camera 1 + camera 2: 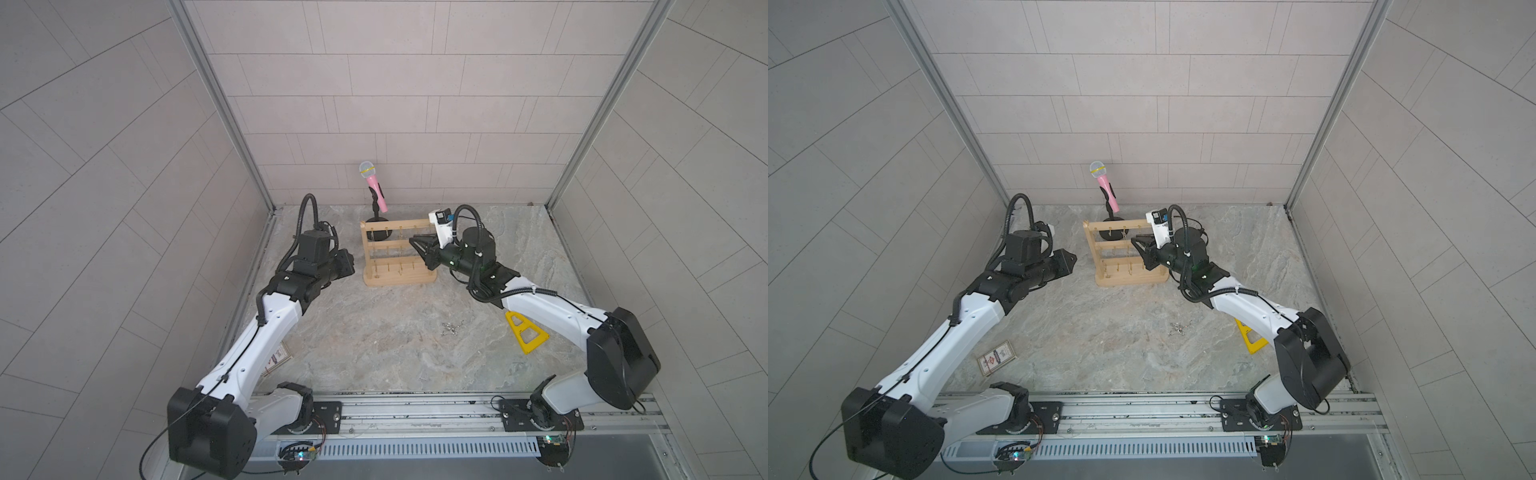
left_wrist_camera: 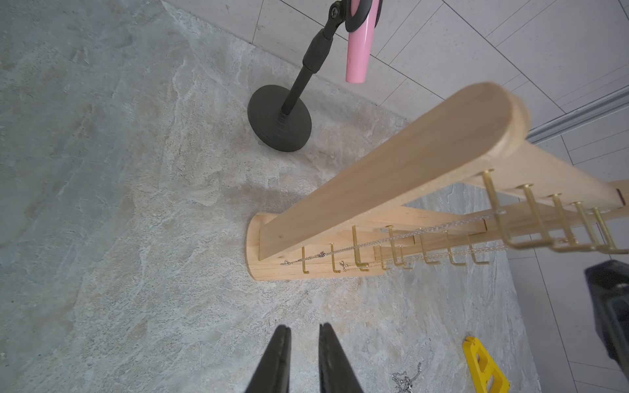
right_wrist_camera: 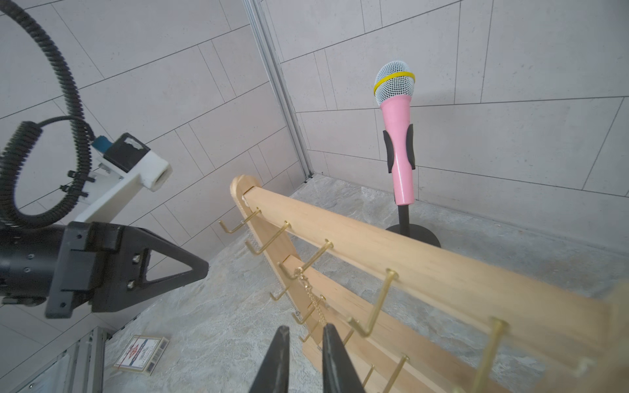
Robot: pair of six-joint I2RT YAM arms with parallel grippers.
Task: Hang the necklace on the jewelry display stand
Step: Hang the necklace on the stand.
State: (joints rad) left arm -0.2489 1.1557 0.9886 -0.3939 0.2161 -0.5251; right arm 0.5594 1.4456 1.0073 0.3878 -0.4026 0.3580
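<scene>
The necklace (image 3: 311, 292), a fine gold-coloured chain, hangs from the third of five brass L-shaped hooks, counting from the left, on the top bar of the jewelry display stand (image 1: 399, 279). It sits just beyond the tips of the right pincer (image 3: 306, 328). We see that pincer's two black tapered jaws slightly parted, with nothing between them. The left pincer (image 2: 304, 326), left of the stand and apart from it, is likewise narrowly parted and empty. The stand is pale smooth wood with two round-topped posts, three flat bars and one rounded base. It stands far and central on the grey stone-patterned bench (image 1: 374, 353). A silvery chain (image 2: 442, 225) also hangs on it, and another (image 1: 453, 328) lies heaped near right. Behind the stand is one glossy pink microphone (image 1: 376, 189).
</scene>
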